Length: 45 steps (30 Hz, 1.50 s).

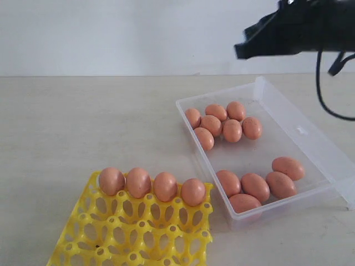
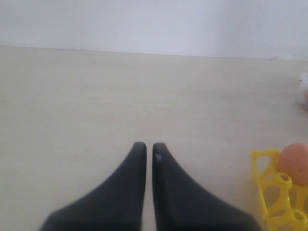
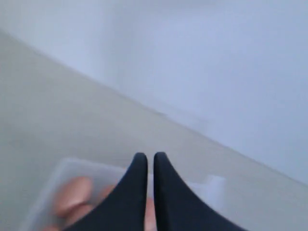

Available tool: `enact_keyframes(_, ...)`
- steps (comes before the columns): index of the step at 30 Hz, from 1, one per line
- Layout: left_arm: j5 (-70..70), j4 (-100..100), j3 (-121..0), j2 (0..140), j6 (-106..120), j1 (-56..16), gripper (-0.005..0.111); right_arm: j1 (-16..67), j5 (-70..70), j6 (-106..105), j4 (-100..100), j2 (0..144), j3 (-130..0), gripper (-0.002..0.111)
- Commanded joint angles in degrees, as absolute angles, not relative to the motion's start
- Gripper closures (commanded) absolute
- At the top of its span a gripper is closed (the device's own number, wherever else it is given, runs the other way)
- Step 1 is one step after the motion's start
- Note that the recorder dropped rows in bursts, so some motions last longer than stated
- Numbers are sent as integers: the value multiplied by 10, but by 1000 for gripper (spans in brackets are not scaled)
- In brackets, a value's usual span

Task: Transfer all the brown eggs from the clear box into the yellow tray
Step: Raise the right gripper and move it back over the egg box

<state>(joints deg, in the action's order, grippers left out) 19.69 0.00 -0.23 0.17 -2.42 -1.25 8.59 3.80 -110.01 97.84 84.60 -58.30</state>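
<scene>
Wide pale bench [image 1: 83, 122]. On its right sits the clear box [image 1: 260, 158], lid open, and front-left lies the yellow tray [image 1: 148, 198]. Right tool [image 3: 150, 155] hangs over the box, pinched closed and empty. Left tool [image 2: 149, 144], closed too, is near the tray's corner. Brown eggs [image 1: 255, 187]: 2 clusters boxed, 4 along the tray's far row.

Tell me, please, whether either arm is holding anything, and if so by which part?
Nothing is held. The jaws of the left arm are shut empty over the table; those of the right arm are shut empty above the clear box.
</scene>
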Motion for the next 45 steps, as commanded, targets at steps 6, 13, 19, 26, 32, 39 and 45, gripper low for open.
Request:
enact_keyframes(6, 193, 0, 0, 0, -22, -13, 103, 86, -386, -1219, 999, 856, -617, 108)
enact_keyframes(13, 193, 0, 0, 0, -22, -13, 103, 64, -487, -1219, 999, 887, -657, 108)
enact_keyframes(19, 193, 0, 0, 0, -22, -13, 103, 1, -475, -1163, 999, 886, -657, 108)
enact_keyframes(26, 193, 0, 0, 0, -22, -13, 103, -50, -324, -735, 999, 867, -657, 108)
enact_keyframes(32, 193, 0, 0, 0, -22, -13, 103, -168, 132, -406, 960, 872, -681, 108)
enact_keyframes(39, 193, 0, 0, 0, -22, -13, 103, -256, 604, -797, 945, 873, -771, 108)
enact_keyframes(45, 193, 0, 0, 0, -22, -13, 103, -178, 579, -751, 627, 873, -842, 108)
